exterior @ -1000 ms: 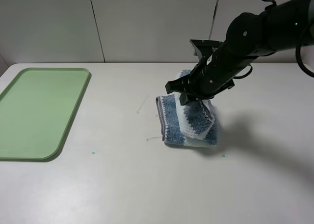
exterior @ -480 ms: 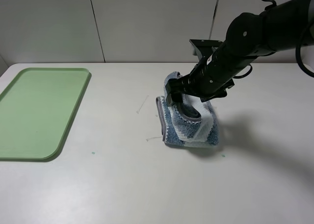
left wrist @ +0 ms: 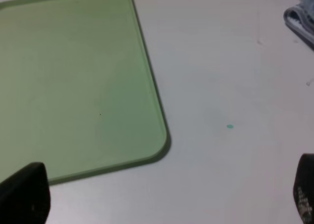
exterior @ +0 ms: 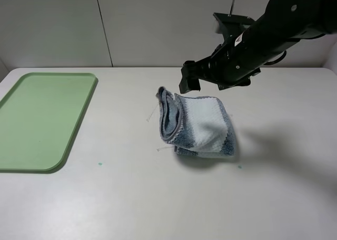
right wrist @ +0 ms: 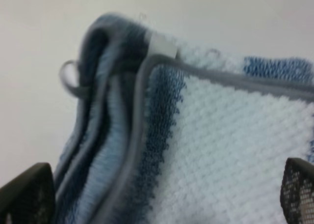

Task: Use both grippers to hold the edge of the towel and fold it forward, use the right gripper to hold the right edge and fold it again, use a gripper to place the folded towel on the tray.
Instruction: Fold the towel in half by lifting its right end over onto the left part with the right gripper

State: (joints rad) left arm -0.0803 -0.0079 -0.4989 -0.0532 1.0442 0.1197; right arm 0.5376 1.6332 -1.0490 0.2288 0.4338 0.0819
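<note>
This looks like a robotics lab or test cell, not a home or a shop. A bulky black robot arm [exterior: 284, 24], fitted with a pincer [exterior: 189, 80], reaches in from one side over a plain, matte white tabletop [exterior: 158, 203]. On that surface sit a light-green plastic tray [exterior: 84, 109] and a folded striped towel [exterior: 205, 127], well apart from each other, like props for a trial. Behind the tabletop stand flat, pale wall panels [exterior: 163, 24] joined by thin dark seams [exterior: 103, 27], like a plain backdrop. A small green speck [exterior: 99, 163] marks the tabletop. The light is even and shadows are soft.
</note>
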